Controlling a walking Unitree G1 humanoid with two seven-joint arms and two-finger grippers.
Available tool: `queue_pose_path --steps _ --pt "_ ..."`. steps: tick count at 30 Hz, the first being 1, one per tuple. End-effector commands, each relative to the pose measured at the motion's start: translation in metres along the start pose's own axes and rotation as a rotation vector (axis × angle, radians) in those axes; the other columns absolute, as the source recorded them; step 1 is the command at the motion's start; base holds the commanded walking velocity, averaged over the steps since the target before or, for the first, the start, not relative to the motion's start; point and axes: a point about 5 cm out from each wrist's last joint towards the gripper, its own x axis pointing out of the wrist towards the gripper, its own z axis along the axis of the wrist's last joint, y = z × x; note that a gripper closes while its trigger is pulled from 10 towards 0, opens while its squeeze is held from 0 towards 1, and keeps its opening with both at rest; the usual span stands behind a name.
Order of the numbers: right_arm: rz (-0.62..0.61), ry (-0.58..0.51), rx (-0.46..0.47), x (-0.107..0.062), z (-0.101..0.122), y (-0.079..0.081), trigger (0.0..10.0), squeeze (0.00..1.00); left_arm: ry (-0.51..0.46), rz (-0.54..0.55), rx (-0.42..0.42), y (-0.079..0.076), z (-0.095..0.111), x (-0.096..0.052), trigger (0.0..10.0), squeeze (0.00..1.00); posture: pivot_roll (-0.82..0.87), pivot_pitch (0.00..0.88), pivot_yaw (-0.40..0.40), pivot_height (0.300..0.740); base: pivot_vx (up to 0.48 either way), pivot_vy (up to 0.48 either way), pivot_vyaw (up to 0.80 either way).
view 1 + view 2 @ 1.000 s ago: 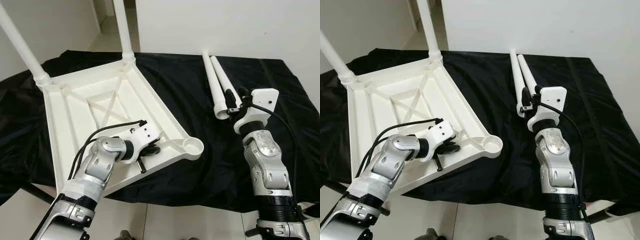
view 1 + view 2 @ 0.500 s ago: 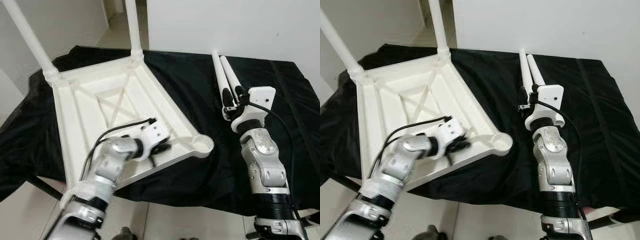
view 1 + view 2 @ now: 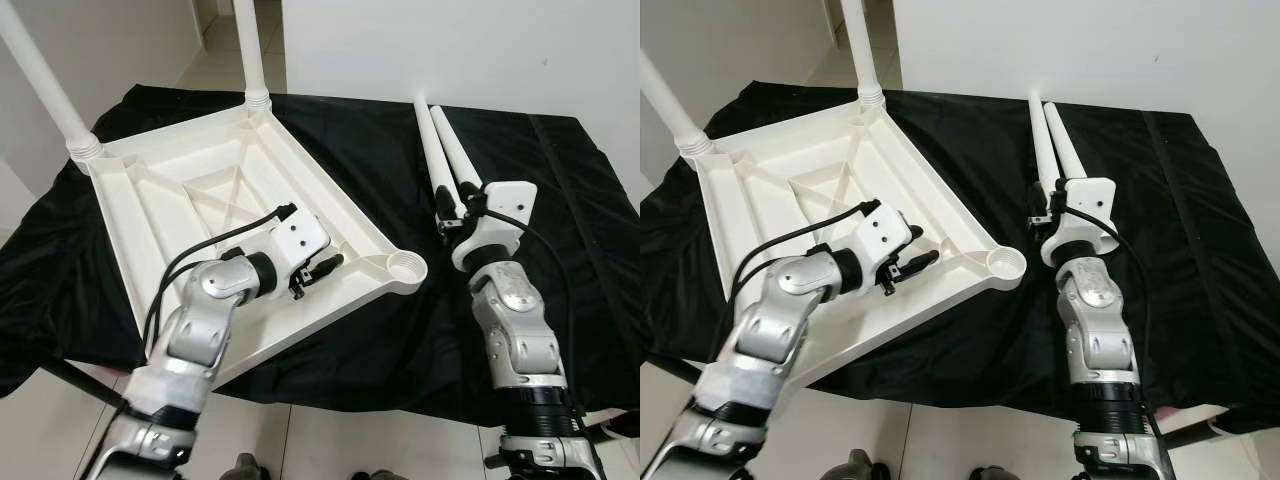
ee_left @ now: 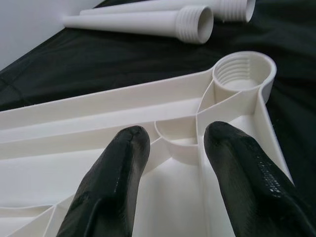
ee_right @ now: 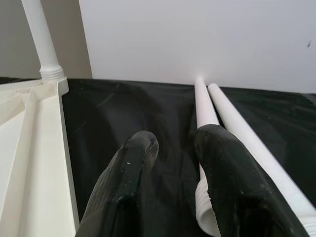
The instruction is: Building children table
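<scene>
Your right claw (image 3: 452, 212) has advanced, open, to the loose legs (image 3: 445, 165) at upper right on the counter (image 3: 380, 150), pickup looks imminent; left claw (image 3: 325, 268), open, stays inside the upturned tabletop (image 3: 180, 190) at centre left.

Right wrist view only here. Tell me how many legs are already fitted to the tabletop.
Observer: One upright leg stands in a far corner of the upturned tabletop.
Operator: Name the socket closest to the loose legs.
Observer: The empty threaded socket at the near right corner, left of the loose legs.
Operator: Report the left tool.
Observer: The left tool is open over the tabletop's underside, pointing at that socket.
</scene>
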Motion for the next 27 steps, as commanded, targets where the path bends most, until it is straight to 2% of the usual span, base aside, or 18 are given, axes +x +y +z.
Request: queue_pose_path --steps 1,7,8,10,12,21,22,24,25,26,27 --pt "-0.013 -0.001 -0.002 0.003 -0.002 0.002 10.0 0.00 -0.010 0.025 -0.035 -0.001 0.002 -0.002 10.0 0.00 0.09 0.065 -0.002 0.740 0.000 0.000 0.00" --pt "-0.148 0.038 -0.012 0.007 -0.010 -0.016 10.0 0.00 -0.029 0.092 -0.086 0.002 0.006 -0.004 10.0 0.00 0.09 0.053 -0.010 0.740 0.000 0.000 0.00" --pt "-0.204 0.045 -0.011 0.008 -0.012 -0.025 10.0 1.00 -0.038 0.100 -0.090 0.000 0.008 -0.003 10.0 0.00 0.09 0.048 -0.015 0.740 0.000 0.000 0.00" --pt "-0.293 0.056 0.005 0.007 -0.015 -0.038 10.0 1.00 -0.046 0.113 -0.092 -0.003 0.010 -0.002 10.0 0.00 0.09 0.047 -0.018 0.740 0.000 0.000 0.00" --pt "-0.327 0.061 0.021 0.006 -0.017 -0.043 10.0 1.00 -0.042 0.114 -0.105 -0.004 0.010 -0.002 10.0 0.00 0.10 0.043 -0.022 0.740 0.000 0.000 0.00" --pt "-0.444 0.049 0.115 -0.006 -0.028 -0.051 10.0 1.00 -0.045 0.134 -0.141 -0.008 0.010 -0.002 10.0 0.00 0.10 0.038 -0.031 0.740 0.000 0.000 0.00" --pt "-0.463 0.063 0.169 -0.010 -0.036 -0.051 10.0 0.00 -0.041 0.142 -0.147 -0.007 0.010 -0.002 10.0 0.00 0.09 0.041 -0.033 0.740 0.000 0.000 0.00" --pt "-0.463 0.063 0.169 -0.010 -0.036 -0.051 10.0 0.00 -0.041 0.142 -0.147 -0.007 0.010 -0.002 10.0 0.00 0.09 0.041 -0.033 0.740 0.000 0.000 0.00" --pt "-0.481 0.078 0.236 -0.014 -0.044 -0.050 10.0 0.00 -0.037 0.152 -0.146 -0.006 0.009 -0.003 10.0 0.00 0.09 0.043 -0.035 0.740 0.000 0.000 0.00" --pt "-0.481 0.078 0.236 -0.014 -0.044 -0.050 10.0 0.00 -0.037 0.152 -0.146 -0.006 0.009 -0.003 10.0 0.00 0.09 0.043 -0.035 0.740 0.000 0.000 0.00" --pt "-0.488 0.087 0.275 -0.018 -0.050 -0.049 10.0 0.00 -0.033 0.159 -0.146 -0.006 0.008 -0.003 10.0 0.00 0.10 0.045 -0.036 0.740 0.000 0.000 0.00"
